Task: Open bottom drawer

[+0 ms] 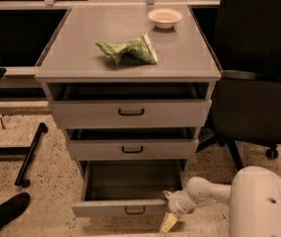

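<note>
The bottom drawer of the grey cabinet stands pulled well out and shows a plain grey, empty inside. Its slim front panel carries a small black bar handle. My gripper is low at the drawer front's right end, right against the panel's corner, with the white arm reaching in from the lower right. The middle drawer and the top drawer each stand slightly out.
A green crumpled bag and a white bowl lie on the cabinet top. A black office chair stands close on the right. A black stand leg and a shoe are on the speckled floor at the left.
</note>
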You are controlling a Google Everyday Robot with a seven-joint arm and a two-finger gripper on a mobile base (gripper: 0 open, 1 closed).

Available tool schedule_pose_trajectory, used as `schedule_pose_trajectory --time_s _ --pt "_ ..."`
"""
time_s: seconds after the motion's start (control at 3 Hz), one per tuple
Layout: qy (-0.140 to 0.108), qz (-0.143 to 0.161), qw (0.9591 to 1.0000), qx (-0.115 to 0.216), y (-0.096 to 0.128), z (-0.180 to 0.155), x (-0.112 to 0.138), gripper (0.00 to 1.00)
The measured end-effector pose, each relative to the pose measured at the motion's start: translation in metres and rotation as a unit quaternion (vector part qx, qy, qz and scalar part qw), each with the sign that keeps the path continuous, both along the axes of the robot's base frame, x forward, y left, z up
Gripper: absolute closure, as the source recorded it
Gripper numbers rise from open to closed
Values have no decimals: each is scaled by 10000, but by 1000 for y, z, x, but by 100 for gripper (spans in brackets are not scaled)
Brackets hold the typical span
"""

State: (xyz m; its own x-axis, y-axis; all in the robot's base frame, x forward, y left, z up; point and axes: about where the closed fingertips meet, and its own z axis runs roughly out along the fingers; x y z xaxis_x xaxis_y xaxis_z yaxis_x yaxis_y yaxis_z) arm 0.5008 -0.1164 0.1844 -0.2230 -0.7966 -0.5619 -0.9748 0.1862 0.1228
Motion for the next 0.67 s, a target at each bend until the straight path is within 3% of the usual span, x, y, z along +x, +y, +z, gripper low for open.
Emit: schedule_pose_trajectory --time_s 0.33,0.67 --pt "6 2 10000 1 0 0 0 0" --pt "362 -33 9993 -27 -4 -11 -26 0"
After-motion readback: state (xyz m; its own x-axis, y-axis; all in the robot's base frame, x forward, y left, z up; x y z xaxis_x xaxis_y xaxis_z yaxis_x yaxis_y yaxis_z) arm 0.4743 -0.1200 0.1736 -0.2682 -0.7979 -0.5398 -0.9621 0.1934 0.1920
